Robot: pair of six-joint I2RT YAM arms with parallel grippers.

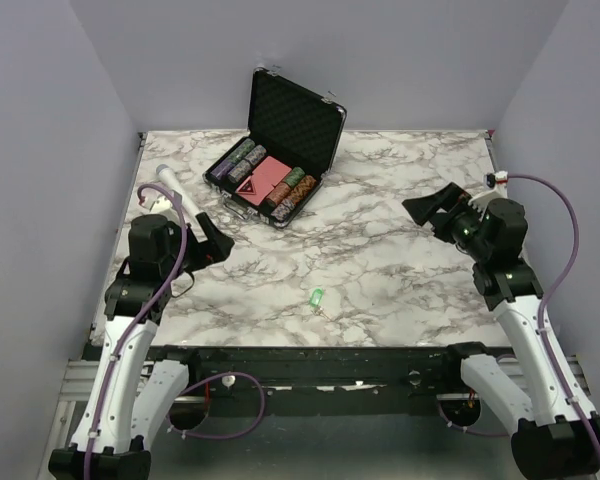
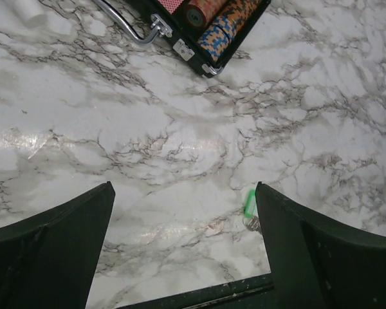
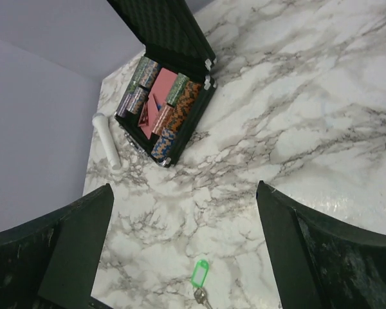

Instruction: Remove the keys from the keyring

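Note:
The keys lie on the marble table, near the front edge at the middle: a small bright green tag with a small metal key at its near end. The keyring joining them is too small to make out. In the left wrist view the green tag and the metal piece lie just beside my right finger. In the right wrist view the tag and key lie low between the fingers. My left gripper is open and empty, left of the keys. My right gripper is open and empty, far right of them.
An open black chip case with poker chips stands at the back centre; it also shows in the left wrist view and the right wrist view. A white cylindrical microphone lies at the back left. Grey walls enclose the table.

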